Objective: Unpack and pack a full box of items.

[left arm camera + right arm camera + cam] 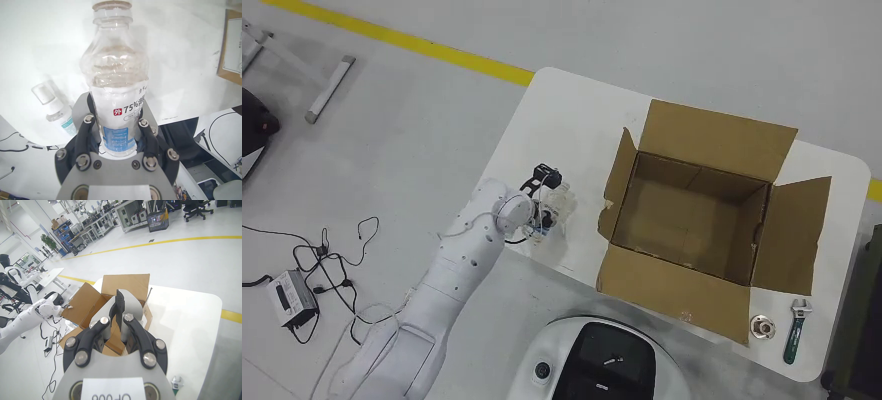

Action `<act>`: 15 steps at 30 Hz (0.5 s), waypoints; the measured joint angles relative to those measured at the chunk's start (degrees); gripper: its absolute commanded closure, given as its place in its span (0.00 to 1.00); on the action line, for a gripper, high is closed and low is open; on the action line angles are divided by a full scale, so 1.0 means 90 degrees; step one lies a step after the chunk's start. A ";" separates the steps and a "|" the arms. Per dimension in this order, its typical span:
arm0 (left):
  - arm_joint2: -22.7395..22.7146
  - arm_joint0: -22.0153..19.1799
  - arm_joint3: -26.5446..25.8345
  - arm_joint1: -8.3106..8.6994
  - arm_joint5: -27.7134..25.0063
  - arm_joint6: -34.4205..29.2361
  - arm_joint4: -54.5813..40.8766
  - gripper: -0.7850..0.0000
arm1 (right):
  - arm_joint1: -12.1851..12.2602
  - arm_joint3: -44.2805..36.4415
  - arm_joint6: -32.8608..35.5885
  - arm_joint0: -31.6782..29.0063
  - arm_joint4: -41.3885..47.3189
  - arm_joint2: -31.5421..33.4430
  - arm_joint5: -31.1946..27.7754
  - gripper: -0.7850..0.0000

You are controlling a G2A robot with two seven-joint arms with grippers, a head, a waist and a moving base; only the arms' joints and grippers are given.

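My left gripper [118, 111] is shut on a clear plastic bottle [115, 79] with a white and blue label, held low over the white table [542, 110] to the left of the open cardboard box [697, 215]. In the top view this gripper [547, 215] and the bottle [558, 212] sit a short way from the box's left flap. A small clear spray bottle [56, 111] lies on the table beside the held one. My right gripper [117, 306] is shut with nothing in it, held back clear of the box [105, 306].
A green-handled wrench [797, 328] and a small round metal part [761, 327] lie near the table's front right corner, right of the box. The wrench's head [176, 384] is in the right wrist view. Box flaps stand open on all sides.
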 measured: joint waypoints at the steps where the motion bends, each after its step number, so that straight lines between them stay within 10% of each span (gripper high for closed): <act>1: -0.0107 0.0069 -0.0162 0.0034 -0.0030 -0.0069 -0.0027 1.00 | 0.0000 0.0000 0.0000 0.0000 0.0000 0.0000 0.0000 1.00; 15: -0.2349 0.1078 -0.3400 0.0509 -0.0116 -0.1009 -0.1083 1.00 | 0.0000 0.0000 0.0000 0.0000 0.0000 0.0000 0.0000 1.00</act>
